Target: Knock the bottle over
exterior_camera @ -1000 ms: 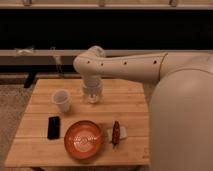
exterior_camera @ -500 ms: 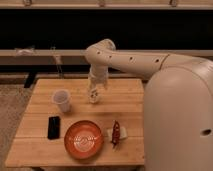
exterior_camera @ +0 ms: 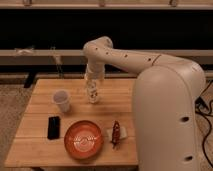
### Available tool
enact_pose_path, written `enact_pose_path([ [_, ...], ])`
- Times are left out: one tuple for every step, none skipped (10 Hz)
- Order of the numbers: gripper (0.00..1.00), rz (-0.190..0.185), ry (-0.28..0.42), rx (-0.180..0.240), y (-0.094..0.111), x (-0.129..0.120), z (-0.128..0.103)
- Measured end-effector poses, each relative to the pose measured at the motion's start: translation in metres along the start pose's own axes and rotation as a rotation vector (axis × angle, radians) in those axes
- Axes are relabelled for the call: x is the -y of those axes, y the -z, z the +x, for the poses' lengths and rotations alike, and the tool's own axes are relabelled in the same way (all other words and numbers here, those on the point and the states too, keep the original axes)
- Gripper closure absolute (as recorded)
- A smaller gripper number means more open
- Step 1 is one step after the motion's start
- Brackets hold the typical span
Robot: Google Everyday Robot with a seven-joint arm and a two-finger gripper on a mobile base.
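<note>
The bottle (exterior_camera: 93,95) is small, slim and whitish with dark label marks. It stands upright on the wooden table (exterior_camera: 40,91), right of the white cup (exterior_camera: 61,101) and near the table's back middle. My gripper (exterior_camera: 93,83) hangs straight down from the white arm and sits directly over the bottle's top, touching or nearly touching it. The gripper's lower end blends with the bottle, so the bottle's upper part is partly hidden.
An orange bowl (exterior_camera: 83,139) sits at the table's front middle. A black phone-like slab (exterior_camera: 53,127) lies to its left. A dark red slender object (exterior_camera: 116,134) lies on a white napkin to its right. My white body fills the right side.
The arm's elbow has swung right and upward, so the wrist now hangs more vertically over the bottle. The bottle still stands in the same spot.
</note>
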Motion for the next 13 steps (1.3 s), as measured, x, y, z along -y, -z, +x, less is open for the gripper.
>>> enact_pose_path([
  [0.35, 0.003, 0.018, 0.007, -0.002, 0.000, -0.006],
  [0.35, 0.008, 0.030, 0.013, -0.004, 0.002, -0.012],
  [0.35, 0.010, 0.036, 0.019, -0.005, 0.004, -0.015],
  [0.35, 0.008, 0.044, 0.028, -0.007, 0.005, -0.019],
  [0.35, 0.004, 0.052, 0.037, -0.009, 0.005, -0.023],
  [0.35, 0.001, 0.057, 0.041, -0.010, 0.005, -0.025],
  [0.35, -0.006, 0.062, 0.048, -0.012, 0.005, -0.028],
  [0.35, -0.013, 0.069, 0.054, -0.014, 0.004, -0.031],
  [0.35, -0.019, 0.074, 0.058, -0.015, 0.003, -0.033],
  [0.35, -0.024, 0.079, 0.058, -0.016, 0.001, -0.034],
  [0.35, -0.036, 0.087, 0.053, -0.018, -0.002, -0.034],
  [0.35, -0.053, 0.093, 0.046, -0.020, -0.009, -0.032],
  [0.35, -0.065, 0.098, 0.038, -0.021, -0.015, -0.028],
])
